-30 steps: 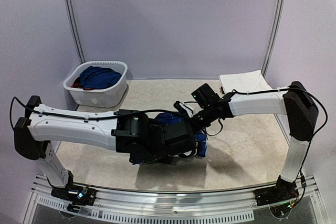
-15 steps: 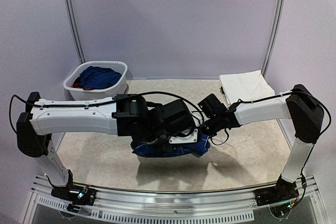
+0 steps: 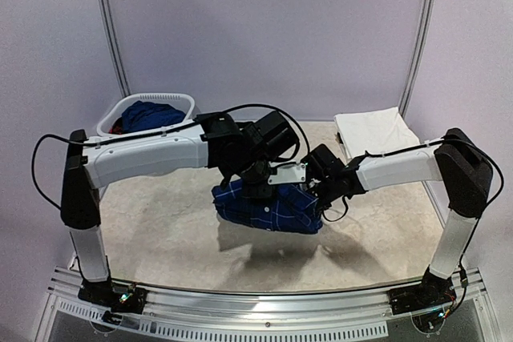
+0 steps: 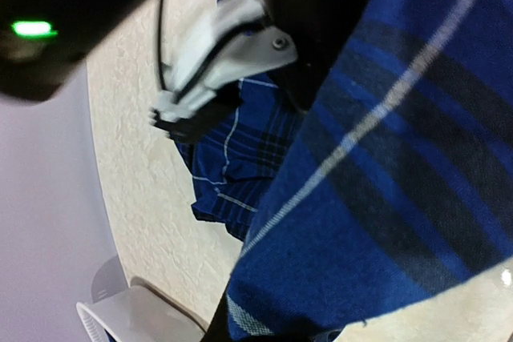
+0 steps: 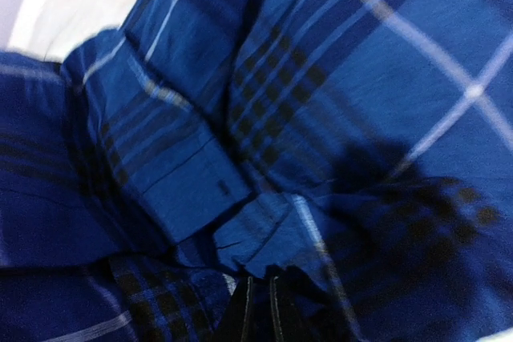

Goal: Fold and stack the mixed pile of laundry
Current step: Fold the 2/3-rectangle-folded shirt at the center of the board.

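The navy plaid shirt (image 3: 271,207) hangs bunched above the middle of the table, lifted between both grippers. My left gripper (image 3: 258,188) is shut on its upper left edge. In the left wrist view the shirt (image 4: 385,198) covers the fingers. My right gripper (image 3: 317,190) grips the shirt's right side. In the right wrist view its gripper (image 5: 258,316) is pinched on a fold of the shirt (image 5: 264,238). A solid blue piece (image 3: 152,116) and a bit of red (image 3: 118,126) lie in the basket. White folded cloth (image 3: 373,128) lies at the back right.
The oval white plastic basket (image 3: 178,104) stands at the back left, partly behind my left arm. The beige table (image 3: 160,222) shows around the shirt. The right arm's white link (image 4: 216,42) appears close by in the left wrist view.
My left arm has swung back, holding the plaid shirt off the table. The right gripper has dropped slightly and stays on the shirt's right side. The shirt now hangs bunched above the table.
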